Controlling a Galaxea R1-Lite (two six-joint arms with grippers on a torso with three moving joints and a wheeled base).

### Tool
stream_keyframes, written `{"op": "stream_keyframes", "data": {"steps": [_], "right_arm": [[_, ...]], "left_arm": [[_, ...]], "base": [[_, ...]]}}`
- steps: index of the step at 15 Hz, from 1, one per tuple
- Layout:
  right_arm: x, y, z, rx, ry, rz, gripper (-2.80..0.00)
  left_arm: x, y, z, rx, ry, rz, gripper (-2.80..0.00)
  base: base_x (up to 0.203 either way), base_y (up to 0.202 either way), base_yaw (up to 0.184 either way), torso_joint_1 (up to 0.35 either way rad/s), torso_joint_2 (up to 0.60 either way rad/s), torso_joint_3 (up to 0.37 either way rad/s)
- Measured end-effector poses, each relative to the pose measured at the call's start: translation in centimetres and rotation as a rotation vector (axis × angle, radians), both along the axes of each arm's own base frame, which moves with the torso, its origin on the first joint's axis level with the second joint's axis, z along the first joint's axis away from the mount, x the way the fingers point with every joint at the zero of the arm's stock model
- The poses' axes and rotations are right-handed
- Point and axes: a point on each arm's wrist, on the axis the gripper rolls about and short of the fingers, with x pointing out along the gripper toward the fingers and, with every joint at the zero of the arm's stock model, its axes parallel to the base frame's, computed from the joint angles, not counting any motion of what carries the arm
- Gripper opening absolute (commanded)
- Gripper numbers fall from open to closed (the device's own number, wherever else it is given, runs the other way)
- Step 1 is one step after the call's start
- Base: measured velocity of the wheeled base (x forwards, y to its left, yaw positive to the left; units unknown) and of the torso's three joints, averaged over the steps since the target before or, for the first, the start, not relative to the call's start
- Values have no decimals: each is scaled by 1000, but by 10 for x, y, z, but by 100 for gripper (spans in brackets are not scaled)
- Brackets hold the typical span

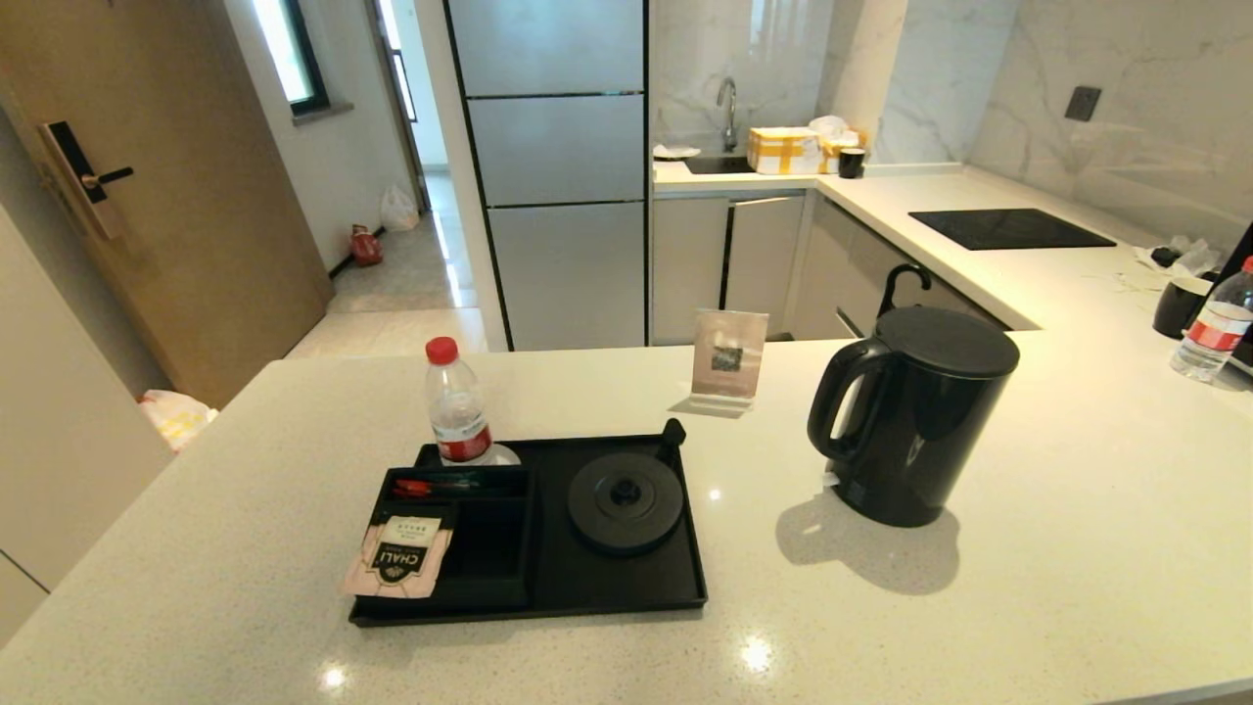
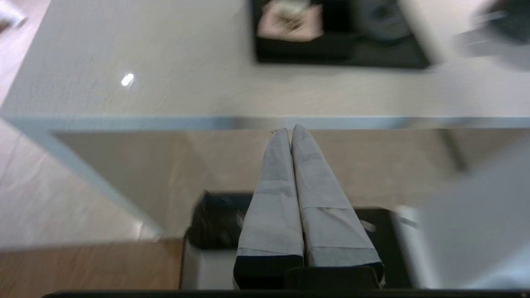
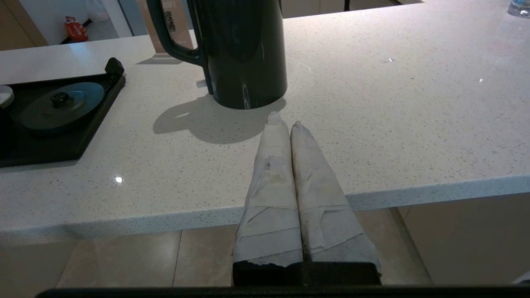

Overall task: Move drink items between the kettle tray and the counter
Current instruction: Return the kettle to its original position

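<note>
The black kettle tray (image 1: 607, 587) lies on the white speckled counter (image 1: 979, 607), and its round kettle base disc (image 1: 626, 502) stands bare. The pale-pink tea sachet (image 1: 399, 557) leans over the tray's left rim at the front compartment; its black badge reads "CHALI", with small print above too fine to read. Something red lies in the compartment behind it. A water bottle (image 1: 456, 406) with a red cap and red label stands at the tray's back left corner. The black electric kettle (image 1: 915, 411) sits on the counter well to the right of the tray, handle toward it. Behind them a small card stand (image 1: 728, 360) carries a QR code; the right wrist view shows "WIFI" on it. The left gripper (image 2: 288, 130) hangs above counter height, out past the near edge, its wrapped fingers pressed together and empty. The right gripper (image 3: 285, 121), also closed on nothing, hovers at the counter's edge just before the kettle.
</note>
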Motion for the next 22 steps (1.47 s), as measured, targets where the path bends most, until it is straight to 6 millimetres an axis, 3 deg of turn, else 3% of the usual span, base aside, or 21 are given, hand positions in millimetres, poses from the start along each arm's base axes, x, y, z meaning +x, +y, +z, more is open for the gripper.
{"op": "stream_keyframes", "data": {"steps": [3,6,9,22], "right_arm": [[0,0,0,0,0,0,-280],[0,0,0,0,0,0,-280],[0,0,0,0,0,0,-280],[0,0,0,-56,2,1,-280]], "left_arm": [[57,1,-50,50,-84,64,-280],[87,1,-85,118,-233,40,-280],[92,0,-86,132,-340,38,-280],[92,0,-88,128,-337,39,-280]], "base": [[0,0,0,0,0,0],[0,0,0,0,0,0],[0,0,0,0,0,0],[0,0,0,0,0,0]]}}
